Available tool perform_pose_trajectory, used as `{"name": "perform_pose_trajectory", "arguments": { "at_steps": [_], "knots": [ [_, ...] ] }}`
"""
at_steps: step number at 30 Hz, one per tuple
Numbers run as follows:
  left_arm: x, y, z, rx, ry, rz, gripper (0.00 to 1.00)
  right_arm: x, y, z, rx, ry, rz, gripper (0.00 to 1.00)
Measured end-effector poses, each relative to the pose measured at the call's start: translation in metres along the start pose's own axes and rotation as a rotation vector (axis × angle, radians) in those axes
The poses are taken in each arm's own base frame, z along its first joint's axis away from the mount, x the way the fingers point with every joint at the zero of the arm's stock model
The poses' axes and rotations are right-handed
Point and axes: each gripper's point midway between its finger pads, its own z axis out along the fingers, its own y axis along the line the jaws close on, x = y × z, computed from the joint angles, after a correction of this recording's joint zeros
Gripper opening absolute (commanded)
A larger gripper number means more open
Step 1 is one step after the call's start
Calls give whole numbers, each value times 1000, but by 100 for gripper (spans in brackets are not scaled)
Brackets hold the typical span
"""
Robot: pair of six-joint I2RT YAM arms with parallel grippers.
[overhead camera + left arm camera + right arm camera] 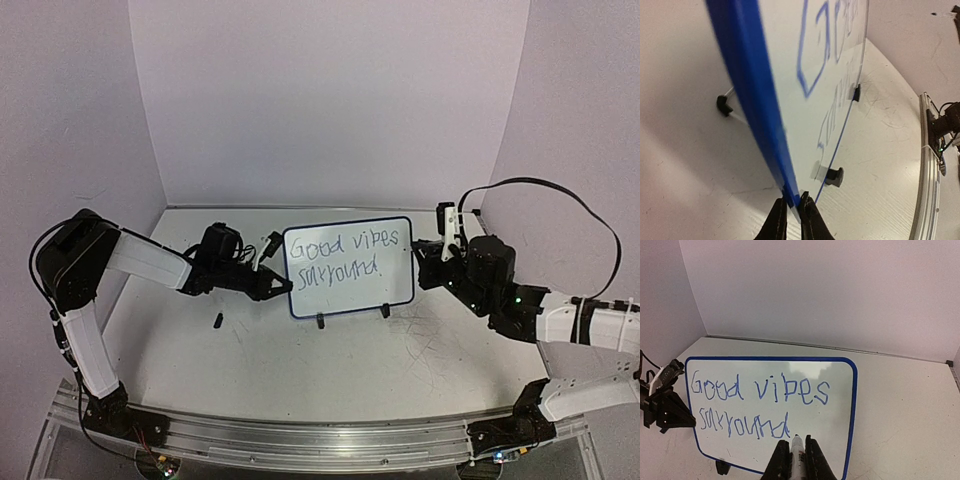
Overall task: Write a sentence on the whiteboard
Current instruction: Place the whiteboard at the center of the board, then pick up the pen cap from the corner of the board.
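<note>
A white marker (797, 449) is pinched in the right claw (796, 442), the blue-framed white whiteboard (840, 385) in the left claw (793, 199); blue handwritten lettering (765, 392) could be smeared if brushed.

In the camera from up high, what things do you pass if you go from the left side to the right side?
left arm → left gripper, pinching the board's edge → whiteboard → right gripper with its marker → right arm
</note>
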Motion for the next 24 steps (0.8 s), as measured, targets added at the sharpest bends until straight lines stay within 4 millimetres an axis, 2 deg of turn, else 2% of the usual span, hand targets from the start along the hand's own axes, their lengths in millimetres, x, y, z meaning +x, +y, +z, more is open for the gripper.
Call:
{"name": "perform_pose_trajectory", "arguments": {
  "at_steps": [7,11,14,15,16,17,21,24],
  "knots": [
    [20,10,1,-61,71,-27,31,-7,-2,-6,0,-39,-5,0],
    [23,15,-5,-109,80,-41,41,-13,-2,-8,-3,-63,-6,0],
    [22,12,-27,-169,64,-50,47,-12,-3,-9,-4,-67,-13,0],
    [18,9,-37,-189,44,-50,52,-11,-3,-9,-4,-66,-15,0],
    [12,5,-46,-205,19,-46,64,-11,-2,-9,-4,-67,-17,0],
    [6,3,-56,-226,-8,-50,68,-12,-2,-8,-5,-70,-18,0],
    [-9,-2,-92,-324,-109,-112,72,-7,0,-4,-10,-59,-34,0],
    [-3,13,-114,-465,-130,-243,72,3,3,1,-22,-28,-53,0]
  ]
}}
